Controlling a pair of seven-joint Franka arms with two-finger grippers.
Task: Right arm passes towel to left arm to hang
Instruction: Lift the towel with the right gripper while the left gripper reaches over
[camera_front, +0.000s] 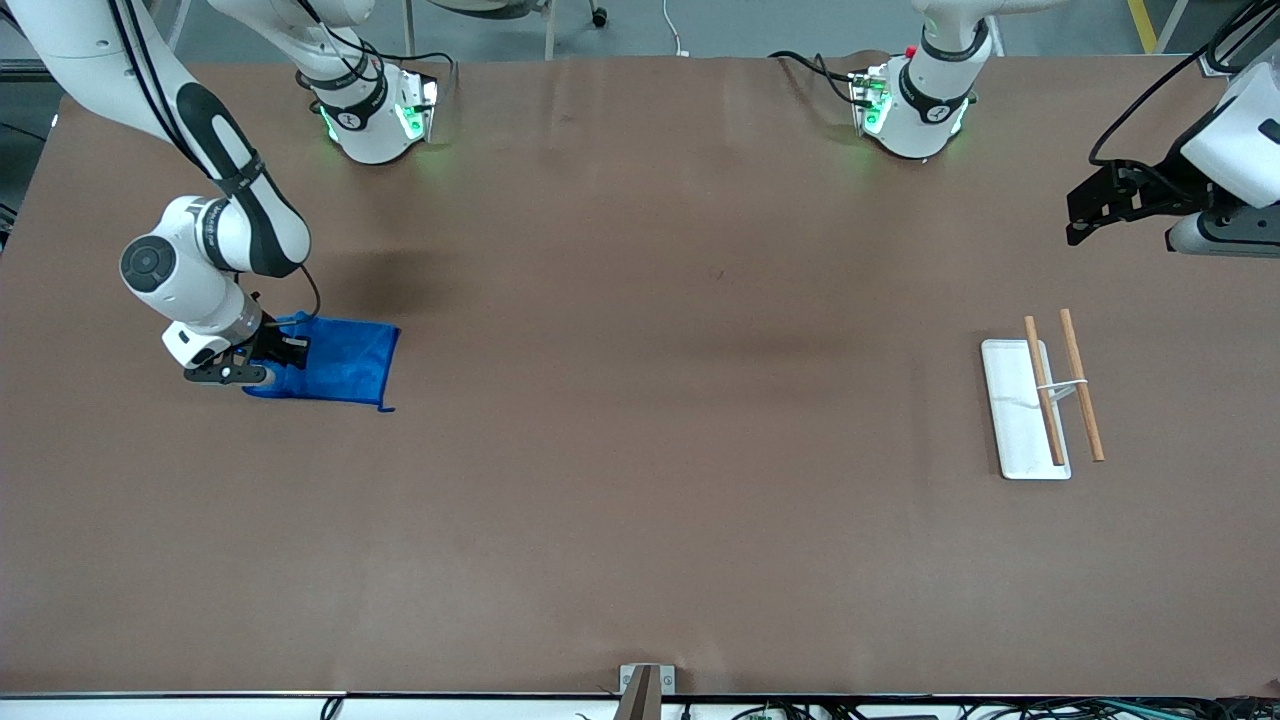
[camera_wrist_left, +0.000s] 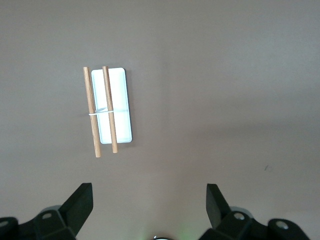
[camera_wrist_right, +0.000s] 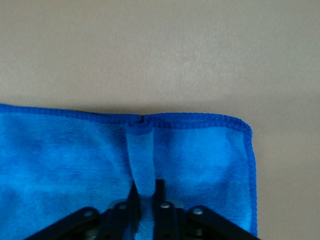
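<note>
Towel (camera_front: 340, 362): you have it lying flat on the table (camera_front: 640, 450) at the right arm's end, a bright blue rectangle with its long side running toward the middle of the table and a small loop at the corner nearest the front camera.

Table: brown and wide, with the towel at one end and the rack well apart at the other (so the handover has to cross most of it).

Rack (camera_front: 1040, 405): a white flat base with two wooden rods lying along it, toward the left arm's end, and by your task this looks like where the towel will hang.

Right gripper (camera_front: 262, 368): it is down on the end of the towel that lies closest to the right arm's end, fingers pinched together on a raised fold of the cloth; the right wrist view shows that ridge (camera_wrist_right: 142, 160) running from the hem into the closed fingers.

Left gripper (camera_front: 1085, 215): it waits in the air above the left arm's end of the table, fingers spread wide and holding nothing.

Key relation: your right arm is the one on the towel, and the loose bulk of the cloth trails from its grip toward the left arm, so lifting and carrying it that way should offer a free edge to the open left gripper.

Stage: grasp looks made, lift not yet begun.
</note>
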